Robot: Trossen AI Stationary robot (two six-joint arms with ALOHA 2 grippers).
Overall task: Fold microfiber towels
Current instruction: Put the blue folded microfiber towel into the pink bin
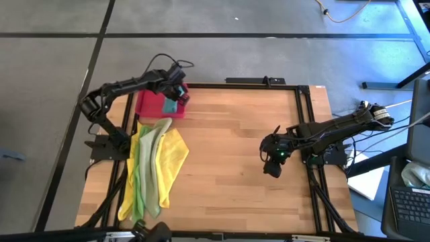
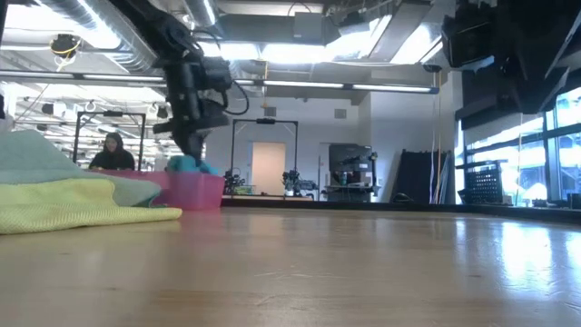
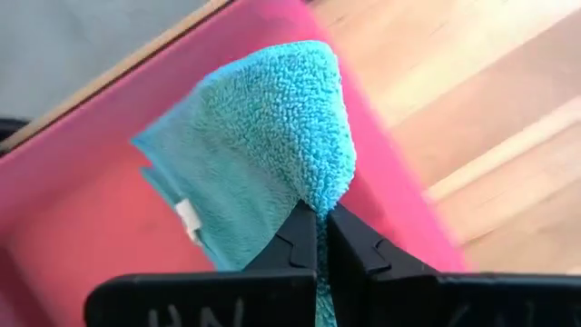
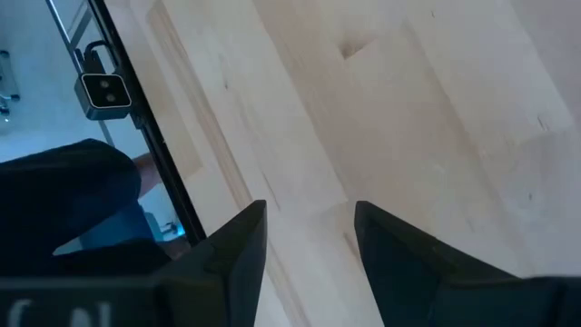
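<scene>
L pincer [image 3: 322, 238] pinches folded teal towel [image 3: 272, 154] over pink tray [image 1: 149, 104] at bench's far-left corner. Lower flat, then let go. R pincer [image 4: 309, 232] spread, empty, near right edge.

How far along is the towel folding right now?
Done: nothing is lying finished in the pink tray yet. In hand: the left gripper is shut on the folded teal towel over the tray. Left: the yellow and green towels lie heaped, unfolded, on the table's left side. The right gripper waits open and empty over bare wood.
</scene>
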